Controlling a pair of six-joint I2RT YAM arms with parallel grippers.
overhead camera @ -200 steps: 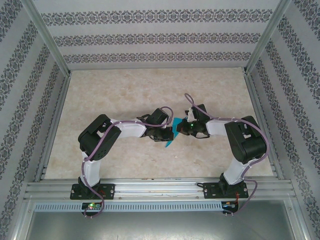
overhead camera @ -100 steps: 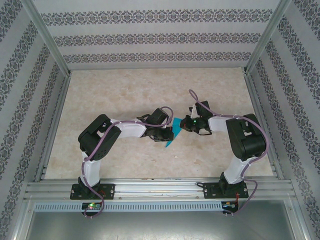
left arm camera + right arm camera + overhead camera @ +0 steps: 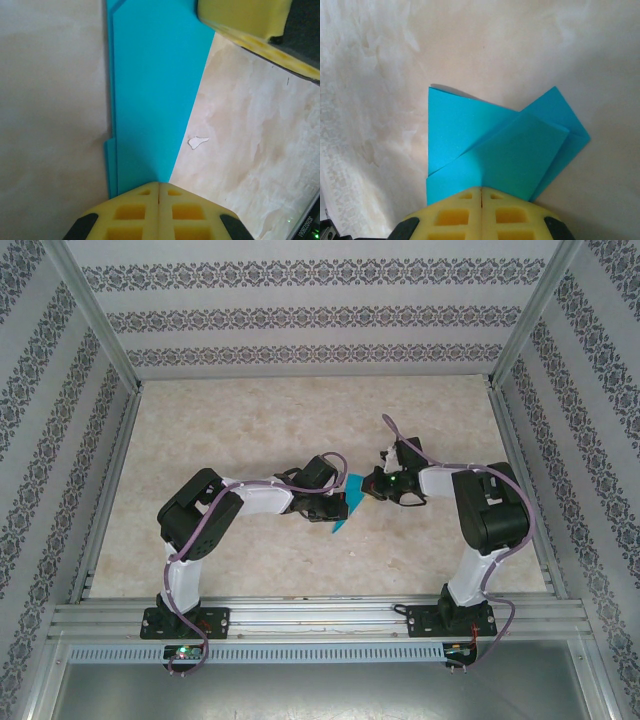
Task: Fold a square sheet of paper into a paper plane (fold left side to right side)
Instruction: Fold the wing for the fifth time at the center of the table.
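The square sheet of paper [image 3: 341, 524] lies near the middle of the table, teal-blue and folded into a narrow, layered shape. My left gripper [image 3: 342, 504] reaches in from the left. Its yellow fingertips [image 3: 159, 184] are shut, and their point rests on the near end of the paper [image 3: 150, 90]. My right gripper [image 3: 372, 490] comes in from the right, also shut, with its point [image 3: 481, 189] on the paper's edge. From there the paper [image 3: 470, 135] shows overlapping angled flaps. One right-gripper finger [image 3: 240, 17] is at the paper's far corner in the left wrist view.
The table top is pale marbled board [image 3: 250, 430] with open room all around the paper. Aluminium rails [image 3: 320, 615] frame it at the front and sides, and patterned walls enclose it. A small white fleck [image 3: 198, 142] lies on the surface beside the paper.
My right gripper has slid back and to the right along the paper, and its forearm has swung outward. The left gripper and the paper have stayed put.
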